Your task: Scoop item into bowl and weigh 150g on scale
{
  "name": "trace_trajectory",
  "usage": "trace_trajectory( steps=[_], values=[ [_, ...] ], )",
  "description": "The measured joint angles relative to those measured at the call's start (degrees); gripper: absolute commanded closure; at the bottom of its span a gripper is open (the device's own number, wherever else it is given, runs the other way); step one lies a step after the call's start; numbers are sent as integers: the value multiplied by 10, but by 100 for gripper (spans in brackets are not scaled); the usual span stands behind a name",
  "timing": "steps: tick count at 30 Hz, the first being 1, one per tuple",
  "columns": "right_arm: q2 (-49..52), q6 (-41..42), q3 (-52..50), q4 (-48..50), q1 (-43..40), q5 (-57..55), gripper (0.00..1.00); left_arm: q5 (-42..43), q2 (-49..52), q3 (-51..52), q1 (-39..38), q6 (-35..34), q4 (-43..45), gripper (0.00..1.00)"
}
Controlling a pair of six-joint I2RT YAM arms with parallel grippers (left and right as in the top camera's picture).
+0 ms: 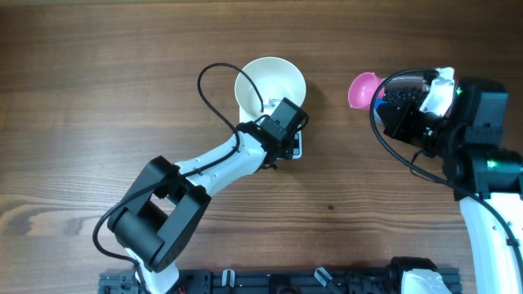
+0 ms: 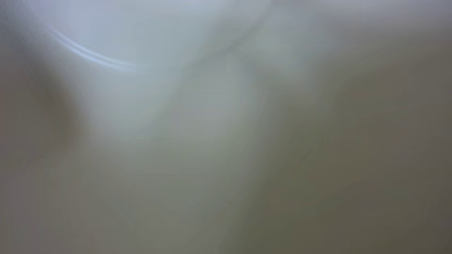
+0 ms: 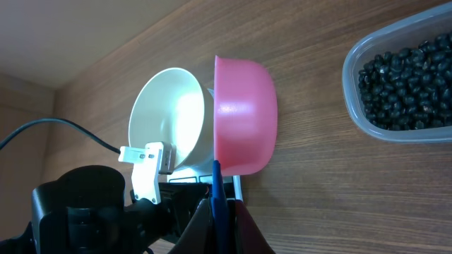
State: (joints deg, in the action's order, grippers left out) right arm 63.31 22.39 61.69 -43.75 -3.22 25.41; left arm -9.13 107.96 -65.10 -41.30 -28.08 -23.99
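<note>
The white bowl (image 1: pixel 265 77) (image 3: pixel 166 113) stands on the scale (image 1: pixel 297 149) (image 3: pixel 236 185), which mostly lies hidden beneath it. My left gripper (image 1: pixel 282 122) sits shut at the bowl's near rim. Its wrist view shows only blurred white bowl surface (image 2: pixel 176 106). To the right of the bowl, my right gripper (image 1: pixel 392 96) (image 3: pixel 217 204) is shut on the blue handle of a pink scoop (image 1: pixel 364 90) (image 3: pixel 244 116). No beans show in the scoop. The item, black beans (image 3: pixel 406 81), fills a clear container (image 3: pixel 351 106) at the right.
A black cable (image 1: pixel 214 98) loops from the left arm past the bowl's left side. In the overhead view the right arm covers the bean container. Bare wooden tabletop (image 1: pixel 98 98) stretches to the left and front.
</note>
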Motion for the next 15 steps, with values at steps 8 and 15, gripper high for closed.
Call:
trace_trajectory(
  steps=[8, 15],
  values=[
    [0, 0, 0, 0, 0, 0, 96, 2, 0, 0, 0, 0, 0, 96],
    [0, 0, 0, 0, 0, 0, 96, 24, 0, 0, 0, 11, 3, 96]
  ],
)
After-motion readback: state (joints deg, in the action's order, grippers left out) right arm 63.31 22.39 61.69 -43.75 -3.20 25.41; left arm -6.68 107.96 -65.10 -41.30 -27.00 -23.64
